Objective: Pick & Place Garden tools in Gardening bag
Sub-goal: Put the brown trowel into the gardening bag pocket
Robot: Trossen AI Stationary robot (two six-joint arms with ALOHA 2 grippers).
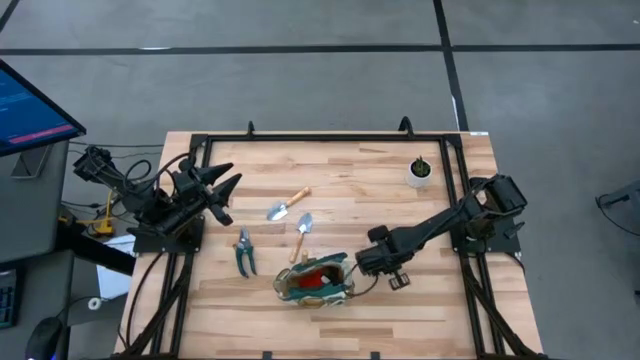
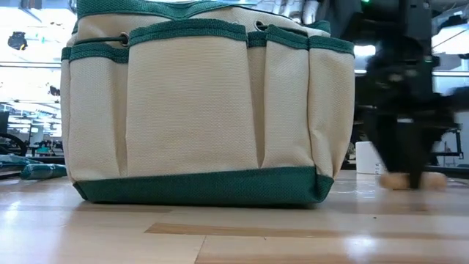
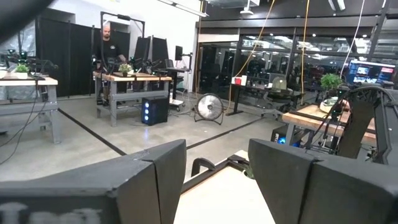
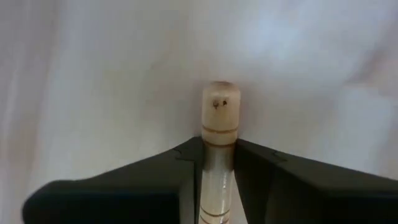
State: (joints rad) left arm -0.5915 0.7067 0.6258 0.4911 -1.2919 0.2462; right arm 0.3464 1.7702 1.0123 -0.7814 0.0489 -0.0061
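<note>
No text, label, brand or number can be read. The monitor (image 1: pixel 30 105) beside the table (image 1: pixel 350 160) shows blue and red bands, but their writing is too small to read.

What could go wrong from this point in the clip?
The right gripper pinches a wooden tool handle close to its end, beside the gardening bag, so the tool might pivot or slip. It might also catch the bag's rim instead of dropping inside. Two trowels and the pruning shears lie on the table.
</note>
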